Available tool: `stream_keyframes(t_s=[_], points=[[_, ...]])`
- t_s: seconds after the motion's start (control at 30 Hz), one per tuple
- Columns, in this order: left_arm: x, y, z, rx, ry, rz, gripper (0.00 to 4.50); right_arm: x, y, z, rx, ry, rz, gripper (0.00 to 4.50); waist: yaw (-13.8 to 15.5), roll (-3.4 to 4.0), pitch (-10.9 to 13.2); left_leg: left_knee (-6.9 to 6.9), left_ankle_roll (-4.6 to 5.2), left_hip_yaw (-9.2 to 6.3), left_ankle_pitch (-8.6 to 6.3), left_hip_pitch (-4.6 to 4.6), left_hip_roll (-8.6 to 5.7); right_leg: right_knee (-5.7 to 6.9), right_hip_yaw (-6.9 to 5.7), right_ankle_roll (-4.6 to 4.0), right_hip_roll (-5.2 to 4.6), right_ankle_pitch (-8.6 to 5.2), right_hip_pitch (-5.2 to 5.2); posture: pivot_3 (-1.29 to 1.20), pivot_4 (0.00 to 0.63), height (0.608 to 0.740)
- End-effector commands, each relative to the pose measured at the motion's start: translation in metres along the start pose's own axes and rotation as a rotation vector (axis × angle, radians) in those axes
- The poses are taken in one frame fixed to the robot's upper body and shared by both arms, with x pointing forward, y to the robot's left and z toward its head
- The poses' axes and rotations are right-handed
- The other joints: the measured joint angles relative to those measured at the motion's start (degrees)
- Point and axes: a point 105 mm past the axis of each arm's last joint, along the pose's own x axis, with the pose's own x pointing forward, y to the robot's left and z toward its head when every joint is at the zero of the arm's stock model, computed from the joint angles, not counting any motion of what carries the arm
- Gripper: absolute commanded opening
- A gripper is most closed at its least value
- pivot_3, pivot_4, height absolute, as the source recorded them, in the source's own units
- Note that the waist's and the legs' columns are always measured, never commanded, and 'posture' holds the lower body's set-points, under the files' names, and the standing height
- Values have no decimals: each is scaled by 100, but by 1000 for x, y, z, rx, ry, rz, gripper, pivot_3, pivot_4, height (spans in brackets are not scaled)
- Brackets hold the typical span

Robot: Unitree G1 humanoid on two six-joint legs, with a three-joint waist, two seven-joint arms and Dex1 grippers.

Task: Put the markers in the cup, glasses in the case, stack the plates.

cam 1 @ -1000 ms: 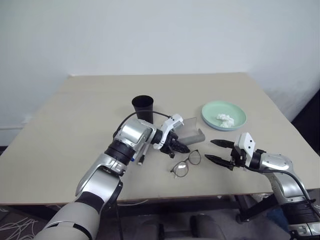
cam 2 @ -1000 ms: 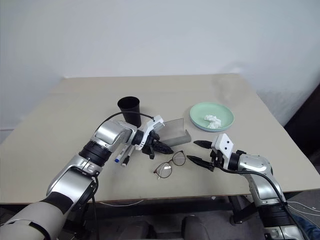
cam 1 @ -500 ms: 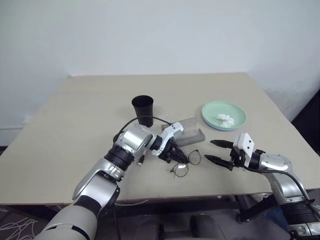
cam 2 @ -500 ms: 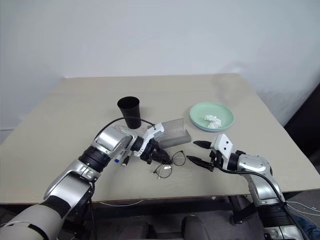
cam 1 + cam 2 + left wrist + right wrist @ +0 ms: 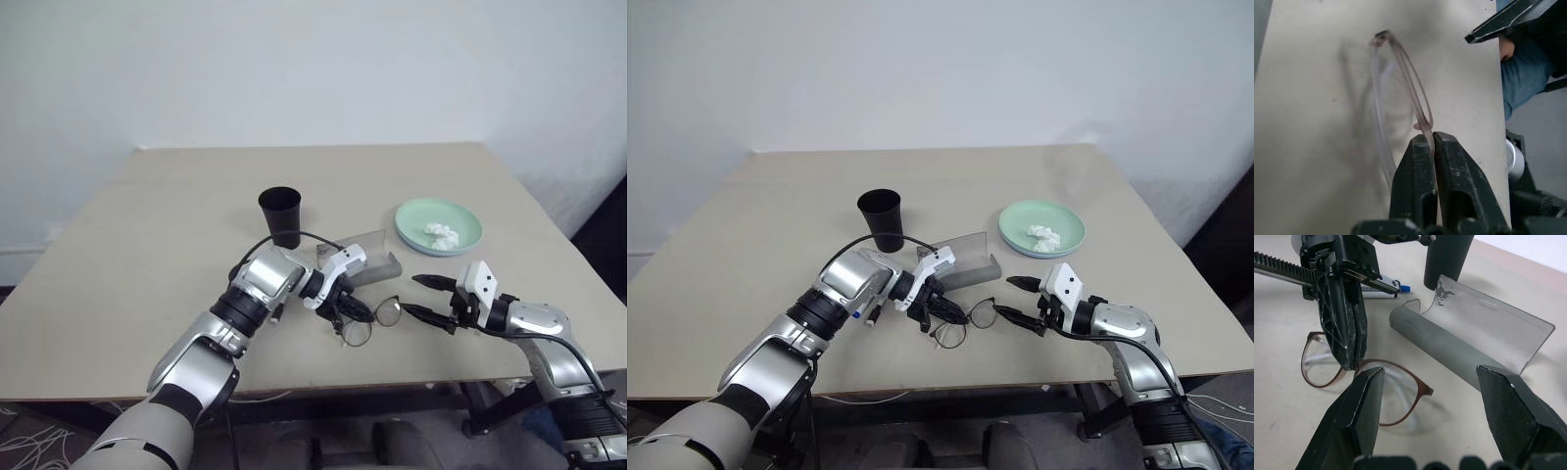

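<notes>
Left gripper (image 5: pixel 345 311) angled down, jaws pinched tight, near the table's front edge, right gripper (image 5: pixel 423 297) level, jaws spread wide, alongside

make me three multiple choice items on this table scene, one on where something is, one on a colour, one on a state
1. Where does the plain black tapered cup stand?
A. Behind the open flat grey case
B. On the mint green round plate
C. At the table's near edge

2. What colour is the round plate that holds the crumpled white tissue?
A. Red
B. Mint green
C. Yellow

3. How is the left gripper?
A. Wide open above the cup
B. Shut on the thin wire-frame glasses
C. Shut on a marker

Answers:
1. A, since the cup stands farther back on the table than the case, to its left.
2. B, the plate under the tissue is pale green.
3. B, the left wrist view shows both black fingers pinched together on the frame's rim, while the right gripper waits open beside the glasses.
</notes>
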Motion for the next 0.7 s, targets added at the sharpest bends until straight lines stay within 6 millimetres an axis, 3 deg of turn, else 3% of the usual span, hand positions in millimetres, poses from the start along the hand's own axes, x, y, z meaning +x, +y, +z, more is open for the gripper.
stream_keyframes(t_s=[0.03,0.2,0.53,0.63,0.7], points=[[-3,-1,4,37,6,15,23,0,-5,11,-46,-29,-17,3255,0,0,0,0,0,0,0,1,0,1,0,0,0,0,0,0,0,733],[-13,2,22,41,-66,30,23,0,-5,11,-46,-27,-17,3255,0,0,0,0,0,-1,0,0,0,1,0,0,1,0,-1,0,0,733],[-61,7,103,276,-229,164,23,1,-7,10,-47,-23,-9,3255,4,-9,5,2,1,-2,-1,-4,-3,-4,0,1,0,0,0,0,0,733],[-69,16,112,377,-198,235,23,2,-8,11,-49,-23,-6,3255,-6,-8,5,-2,1,1,-2,-2,-4,-5,0,2,0,-1,-1,0,0,733],[-72,32,111,440,-141,323,23,3,-9,11,-52,-25,-4,3255,-6,-9,5,-3,1,-1,-1,-2,-3,-2,-1,2,2,-1,-2,0,0,733]])
